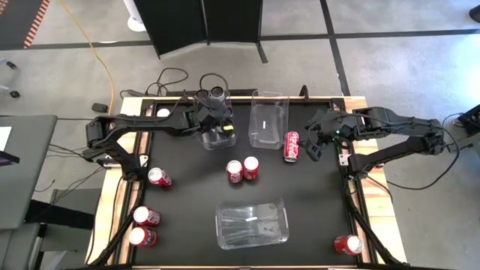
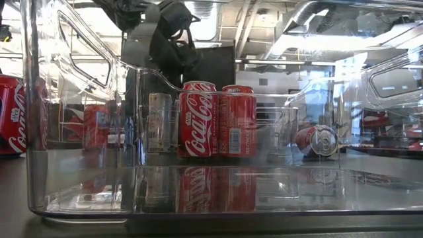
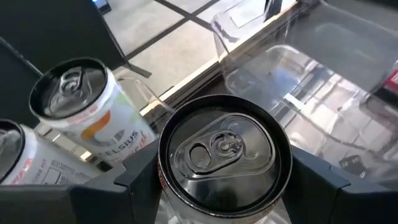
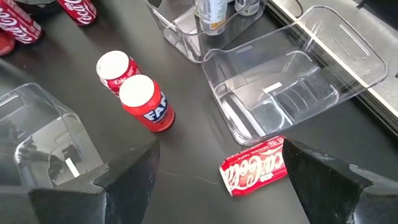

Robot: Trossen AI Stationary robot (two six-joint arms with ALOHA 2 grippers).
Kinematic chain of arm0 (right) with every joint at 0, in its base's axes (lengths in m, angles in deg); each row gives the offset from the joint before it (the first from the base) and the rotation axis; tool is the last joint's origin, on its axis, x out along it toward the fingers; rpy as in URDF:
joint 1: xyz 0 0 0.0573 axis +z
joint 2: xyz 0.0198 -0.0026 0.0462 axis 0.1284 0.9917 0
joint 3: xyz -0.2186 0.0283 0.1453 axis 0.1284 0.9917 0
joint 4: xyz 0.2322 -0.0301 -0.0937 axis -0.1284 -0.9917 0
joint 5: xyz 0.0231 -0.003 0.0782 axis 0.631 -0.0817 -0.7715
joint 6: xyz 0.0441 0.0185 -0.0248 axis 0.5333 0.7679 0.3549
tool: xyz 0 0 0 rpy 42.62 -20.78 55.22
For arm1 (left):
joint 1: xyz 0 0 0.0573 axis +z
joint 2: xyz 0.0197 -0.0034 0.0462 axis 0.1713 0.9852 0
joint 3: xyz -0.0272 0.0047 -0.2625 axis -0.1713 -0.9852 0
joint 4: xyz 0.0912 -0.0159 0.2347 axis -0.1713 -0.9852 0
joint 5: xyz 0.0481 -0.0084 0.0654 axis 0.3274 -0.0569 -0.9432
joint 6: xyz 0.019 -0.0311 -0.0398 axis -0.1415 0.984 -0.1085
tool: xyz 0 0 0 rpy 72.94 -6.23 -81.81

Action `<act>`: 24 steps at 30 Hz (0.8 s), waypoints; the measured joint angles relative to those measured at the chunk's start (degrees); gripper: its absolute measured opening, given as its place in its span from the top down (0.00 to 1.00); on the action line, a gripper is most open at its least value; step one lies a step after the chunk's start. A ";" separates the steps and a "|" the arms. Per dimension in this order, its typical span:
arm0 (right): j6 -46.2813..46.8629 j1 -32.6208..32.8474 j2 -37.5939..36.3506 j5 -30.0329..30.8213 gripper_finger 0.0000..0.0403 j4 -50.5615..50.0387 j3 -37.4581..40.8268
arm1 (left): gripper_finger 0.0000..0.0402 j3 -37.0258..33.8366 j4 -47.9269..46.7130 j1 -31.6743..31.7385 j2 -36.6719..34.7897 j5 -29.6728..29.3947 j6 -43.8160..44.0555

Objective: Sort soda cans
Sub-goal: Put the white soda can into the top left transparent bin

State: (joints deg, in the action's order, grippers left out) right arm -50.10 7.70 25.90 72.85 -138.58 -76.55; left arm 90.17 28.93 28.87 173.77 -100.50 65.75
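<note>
I've got a can (image 3: 224, 158) clamped between my left gripper's (image 3: 224, 186) two fingers, silver top and pull tab facing straight up at my wrist camera, so its long axis runs vertical. I'm gripping it across the body, I'd say so it goes down standing. From above, my left gripper (image 1: 215, 120) hangs over the clear bin (image 1: 217, 133) at the far-left middle of the table, and just beside my can stand two pale cans already in there, one with an orange-marked label (image 3: 93, 118) and another (image 3: 12, 162) at the edge of view. That looks like the home for the non-red ones.

Now the right side: my right gripper (image 4: 217, 180) is spread wide and holds nothing, hovering above a red can (image 4: 255, 167) that lies on its side on the black table (image 1: 187, 202), just beside the open end of an empty clear bin (image 1: 270, 120). Its long axis runs flat along the table, so I judge it needs a grasp across the body.

Farther out, two red cans (image 1: 243, 169) stand upright mid-table, touching or nearly so. A third clear bin (image 1: 252, 223) sits at the near edge. More red cans wait at the left edge (image 1: 159, 178), (image 1: 144, 226) and one in the near-right corner (image 1: 347, 244).
</note>
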 joint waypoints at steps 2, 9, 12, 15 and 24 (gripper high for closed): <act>0.00 0.00 0.00 -0.02 0.12 0.06 0.00 | 0.38 -0.57 -0.06 0.47 0.00 0.22 0.00; 0.02 0.00 0.00 -0.05 0.12 0.12 0.00 | 0.38 -1.32 1.73 1.34 0.20 0.09 -2.87; 0.12 0.00 0.00 -0.07 0.12 0.14 0.00 | 0.38 -1.32 2.11 1.79 0.37 0.42 -3.84; 0.74 0.00 0.00 -0.09 0.12 0.14 0.00 | 0.38 -1.26 4.72 2.56 1.28 0.46 -4.29; 2.19 0.00 0.00 -0.13 0.12 0.12 0.02 | 0.38 -1.15 6.28 4.51 2.16 1.84 -4.03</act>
State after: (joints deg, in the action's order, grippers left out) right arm -47.91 7.70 25.90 72.72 -138.45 -76.53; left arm 89.02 35.21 33.37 175.93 -98.66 61.72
